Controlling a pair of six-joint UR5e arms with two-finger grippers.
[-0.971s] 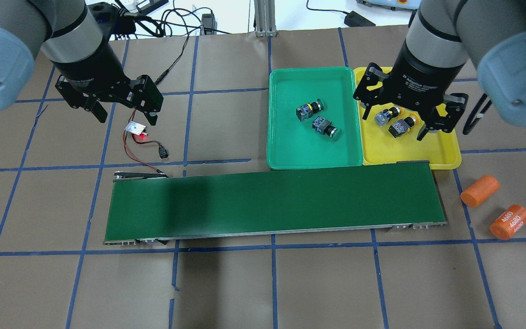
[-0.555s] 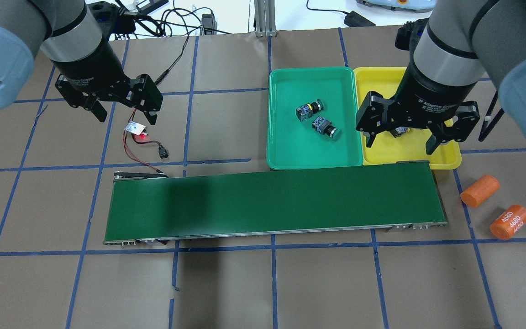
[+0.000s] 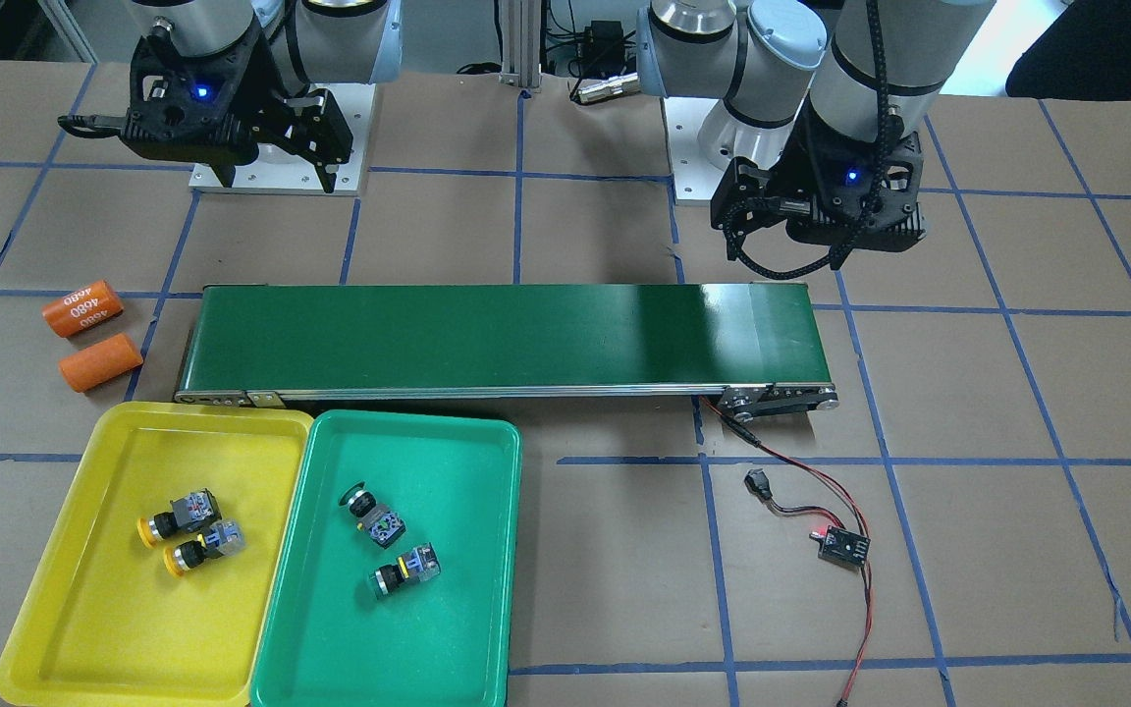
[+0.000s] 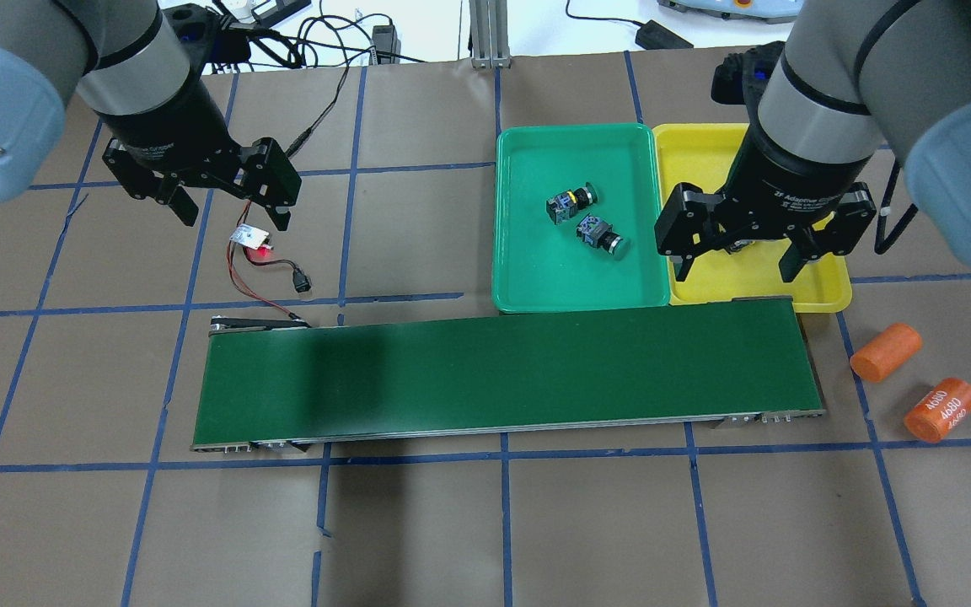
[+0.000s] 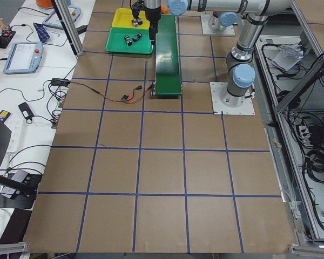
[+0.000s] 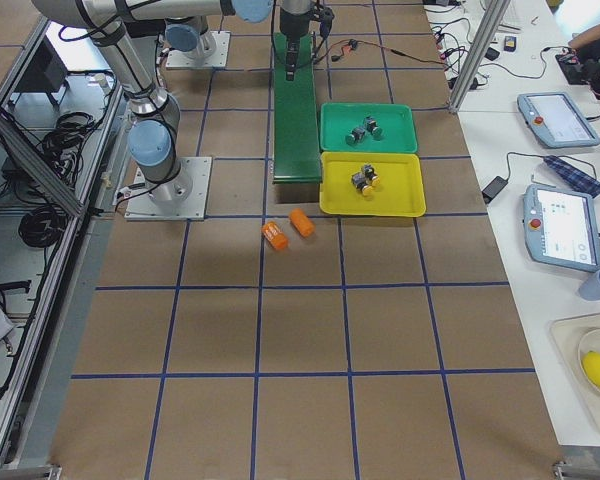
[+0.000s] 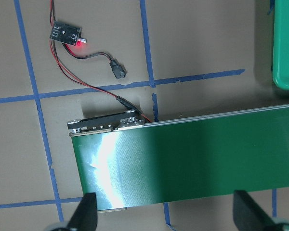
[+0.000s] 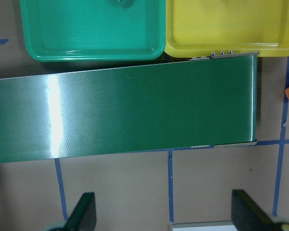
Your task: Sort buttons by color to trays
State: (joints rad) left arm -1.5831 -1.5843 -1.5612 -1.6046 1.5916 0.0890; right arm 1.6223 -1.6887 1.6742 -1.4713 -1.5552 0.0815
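Two yellow-capped buttons [image 3: 180, 517] lie side by side in the yellow tray [image 3: 84, 609], and two green-capped buttons [image 3: 406, 571] lie in the green tray [image 3: 408, 648], which touches it on the robot's left. The right gripper [image 4: 735, 270] hangs on the robot's side of the conveyor belt [image 4: 502, 375], fingers spread, empty. The left gripper [image 4: 234, 217] is likewise spread and empty, near the belt's left end.

yellow tray [image 3: 84, 609] | green tray [image 3: 399, 648] | dark-green belt [image 3: 487, 334] | orange cylinders [image 3: 82, 307] | brown table [image 3: 605, 550] | blue grid [image 3: 517, 196]

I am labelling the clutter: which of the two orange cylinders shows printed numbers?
The marked cylinder, farther from the conveyor belt: white 4680 shows on its side. The plain cylinder nearer the belt shows no print.
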